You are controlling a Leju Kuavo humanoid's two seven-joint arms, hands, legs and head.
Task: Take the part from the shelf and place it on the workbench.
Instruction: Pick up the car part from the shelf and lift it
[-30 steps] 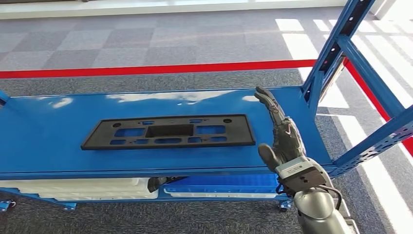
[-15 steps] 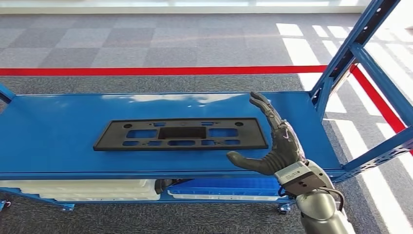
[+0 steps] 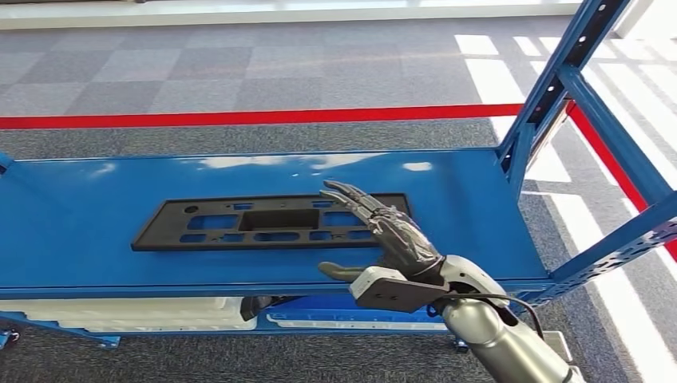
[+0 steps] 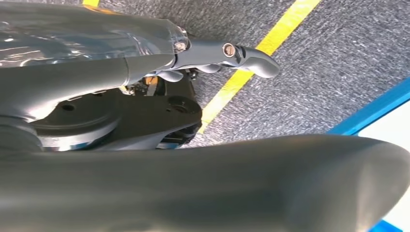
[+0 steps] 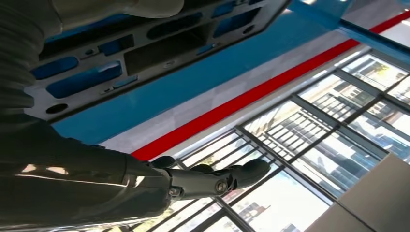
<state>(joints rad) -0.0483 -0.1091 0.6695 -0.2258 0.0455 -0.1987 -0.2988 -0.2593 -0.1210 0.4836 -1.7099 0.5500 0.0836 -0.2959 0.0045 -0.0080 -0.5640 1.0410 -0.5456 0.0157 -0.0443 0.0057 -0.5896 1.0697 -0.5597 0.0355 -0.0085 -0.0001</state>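
Head view | R hand (image 3: 391,239) open over part (image 3: 239,223) right end, shelf (image 3: 80,231)

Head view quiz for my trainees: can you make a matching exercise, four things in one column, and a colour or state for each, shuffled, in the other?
Things:
1. Part
2. Shelf
3. Floor stripe
4. Right hand

Descriptions:
A. Red, running across the carpet behind the shelf
B. Open, fingers spread over the part's right end
C. Black, flat, with cut-outs
D. Blue, glossy, bearing the part

Pairs: 1-C, 2-D, 3-A, 4-B
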